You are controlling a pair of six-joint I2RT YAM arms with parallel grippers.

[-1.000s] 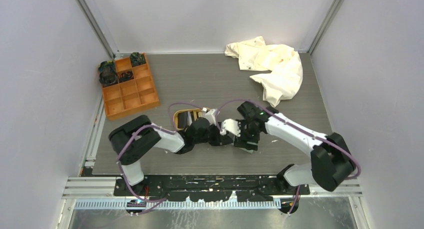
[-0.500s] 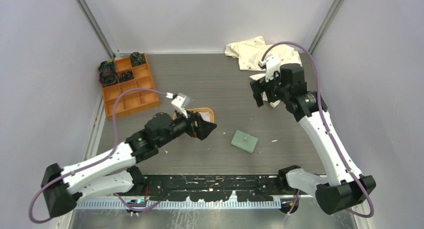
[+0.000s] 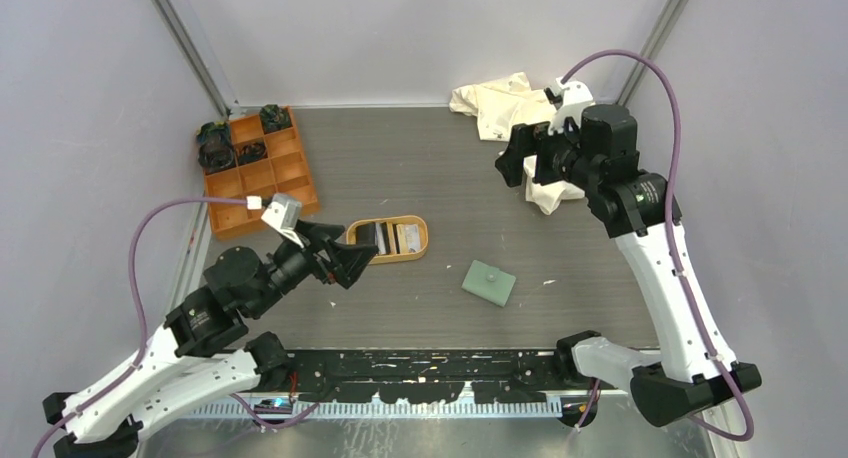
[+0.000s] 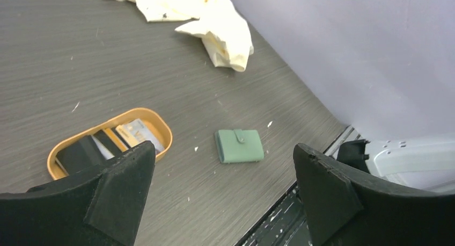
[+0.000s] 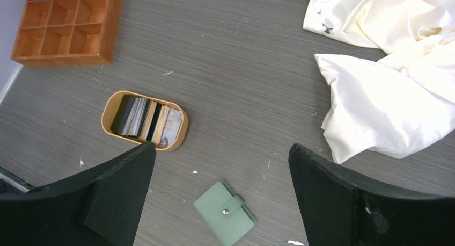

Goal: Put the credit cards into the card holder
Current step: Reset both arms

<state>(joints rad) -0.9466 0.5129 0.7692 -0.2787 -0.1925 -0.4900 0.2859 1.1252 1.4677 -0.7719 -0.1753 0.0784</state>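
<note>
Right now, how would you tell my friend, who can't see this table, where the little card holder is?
Start at the dark grey table and look at the half nearer the robot's bases. Just right of the oval tan tray that holds the credit cards lies the card holder. It is the only green thing there: small, flat, folded shut, with a round snap on top.

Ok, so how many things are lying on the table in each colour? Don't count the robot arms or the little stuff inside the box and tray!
Orange: 1, the compartment box
Tan: 1, the oval tray
Green: 1, the card holder
Cream-white: 1, the crumpled cloth
Total: 4
</note>
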